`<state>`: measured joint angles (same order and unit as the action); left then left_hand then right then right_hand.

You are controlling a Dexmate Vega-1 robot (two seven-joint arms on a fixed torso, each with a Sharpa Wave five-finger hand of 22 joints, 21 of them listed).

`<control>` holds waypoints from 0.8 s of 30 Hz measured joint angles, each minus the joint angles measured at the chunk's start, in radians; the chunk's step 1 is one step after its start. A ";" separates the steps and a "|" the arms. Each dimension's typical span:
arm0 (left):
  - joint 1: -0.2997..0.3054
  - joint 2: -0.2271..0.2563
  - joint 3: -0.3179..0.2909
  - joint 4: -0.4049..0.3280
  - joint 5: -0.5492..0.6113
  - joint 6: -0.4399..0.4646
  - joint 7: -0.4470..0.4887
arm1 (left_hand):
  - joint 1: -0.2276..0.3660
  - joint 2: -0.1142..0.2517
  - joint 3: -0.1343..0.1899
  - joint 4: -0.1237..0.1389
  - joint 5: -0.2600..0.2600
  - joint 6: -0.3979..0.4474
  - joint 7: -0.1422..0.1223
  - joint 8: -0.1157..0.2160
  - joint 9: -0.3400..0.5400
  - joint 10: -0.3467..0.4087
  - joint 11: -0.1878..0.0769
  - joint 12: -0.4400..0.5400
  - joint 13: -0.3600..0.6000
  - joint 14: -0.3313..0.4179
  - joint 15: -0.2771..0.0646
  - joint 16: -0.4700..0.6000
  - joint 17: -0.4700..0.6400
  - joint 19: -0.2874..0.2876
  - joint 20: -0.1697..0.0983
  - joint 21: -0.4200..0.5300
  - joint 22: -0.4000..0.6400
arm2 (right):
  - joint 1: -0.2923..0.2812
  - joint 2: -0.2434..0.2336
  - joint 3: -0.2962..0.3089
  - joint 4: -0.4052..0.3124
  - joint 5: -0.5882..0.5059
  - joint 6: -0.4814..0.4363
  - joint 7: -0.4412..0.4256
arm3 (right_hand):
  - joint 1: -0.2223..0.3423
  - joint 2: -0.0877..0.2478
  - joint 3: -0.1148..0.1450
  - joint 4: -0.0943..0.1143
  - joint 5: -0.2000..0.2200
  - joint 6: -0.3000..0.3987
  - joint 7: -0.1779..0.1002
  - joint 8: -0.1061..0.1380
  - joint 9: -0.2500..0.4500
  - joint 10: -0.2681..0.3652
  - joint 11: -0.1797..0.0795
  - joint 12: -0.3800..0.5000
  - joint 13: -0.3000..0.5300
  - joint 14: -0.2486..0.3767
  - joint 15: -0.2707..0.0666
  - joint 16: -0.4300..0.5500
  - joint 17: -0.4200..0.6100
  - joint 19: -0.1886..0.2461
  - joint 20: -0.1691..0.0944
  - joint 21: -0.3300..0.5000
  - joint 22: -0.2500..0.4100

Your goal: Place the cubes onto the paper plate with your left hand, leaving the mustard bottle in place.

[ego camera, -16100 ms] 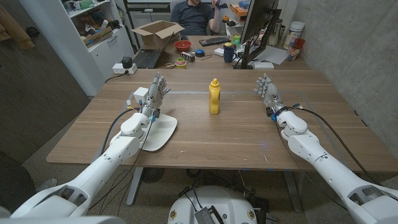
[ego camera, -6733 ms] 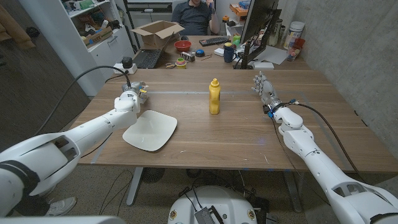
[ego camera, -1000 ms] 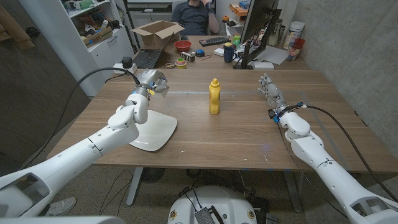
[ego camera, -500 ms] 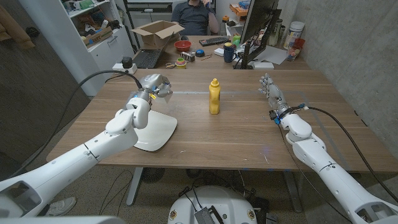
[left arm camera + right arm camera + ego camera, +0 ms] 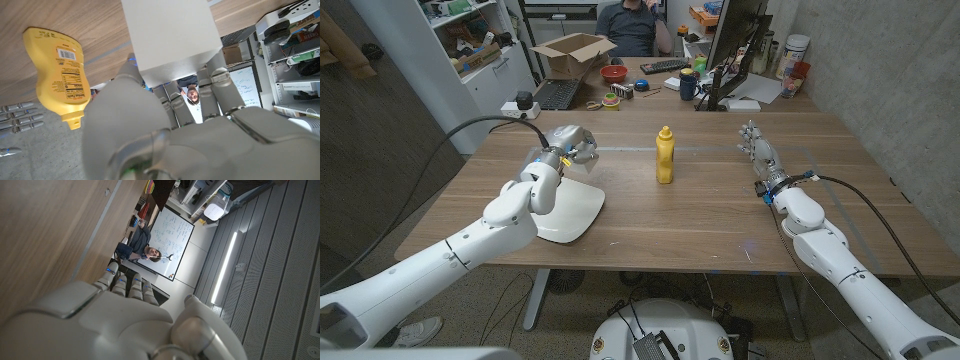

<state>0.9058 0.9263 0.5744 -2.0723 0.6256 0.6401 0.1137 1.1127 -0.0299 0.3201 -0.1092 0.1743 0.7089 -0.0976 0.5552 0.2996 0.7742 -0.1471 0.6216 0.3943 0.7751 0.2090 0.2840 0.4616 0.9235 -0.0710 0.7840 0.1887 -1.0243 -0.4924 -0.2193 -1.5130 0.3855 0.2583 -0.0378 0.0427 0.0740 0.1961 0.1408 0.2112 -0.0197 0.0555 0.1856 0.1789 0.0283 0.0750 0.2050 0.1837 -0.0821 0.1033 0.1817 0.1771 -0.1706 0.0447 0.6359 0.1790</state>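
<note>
Room: an office, with a person seated at a cluttered desk behind a wooden table (image 5: 650, 215).
Left hand: the left hand (image 5: 570, 145) hangs above the far left part of the table, just beyond the plate, its fingers (image 5: 212, 80) clasped around a white cube (image 5: 170, 32).
Cube: the wrist camera shows the cube as a plain white block, pinched between the fingers and thumb and clear of the wood. No other cube can be made out.
Plate: a white paper plate (image 5: 570, 213) lies on the table just nearer the robot than the left hand, partly covered by the forearm.
Mustard bottle: a yellow bottle (image 5: 664, 155) stands upright near the table's middle, well apart from both hands.
Right hand: the right hand (image 5: 755, 148) waits on the right side of the table, fingers straight and apart, holding nothing.
Step in hand: likely carrying the cube to the plate.
Doing it well: draw the hand back until it is over the plate's middle, lower the cube until it nearly touches, then let go gently. Keep the elbow away from the bottle.
</note>
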 measured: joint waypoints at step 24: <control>0.173 0.081 -0.086 -0.116 0.013 0.044 0.008 | 0.000 0.000 0.000 0.000 0.000 0.035 0.015 0.015 -0.003 0.000 0.000 0.008 -0.003 0.000 0.000 -0.008 0.008 0.000 0.000 0.012 -0.001 | -0.078 -0.031 -0.008 -0.102 -0.008 -0.005 -0.055 | 0.000 0.000 0.000 0.000 0.000 0.000 0.000 0.000 0.000 0.000 0.000 0.000 0.000 0.000 0.000 0.000 0.000 0.000 0.000 -0.008 0.000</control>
<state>1.0789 1.0070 0.4888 -2.1883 0.6383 0.6842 0.1213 1.1127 -0.0299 0.3200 -0.1093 0.1740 0.7435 -0.0823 0.5697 0.2969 0.7737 -0.1469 0.6292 0.3917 0.7751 0.2089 0.2761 0.4698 0.9235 -0.0710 0.7957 0.1880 -1.1027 -0.5237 -0.2276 -1.6149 0.3775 0.2536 -0.0928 0.0427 0.0740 0.1961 0.1408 0.2112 -0.0197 0.0555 0.1856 0.1789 0.0283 0.0750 0.2050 0.1837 -0.0821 0.1033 0.1817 0.1771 -0.1706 0.0447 0.6282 0.1790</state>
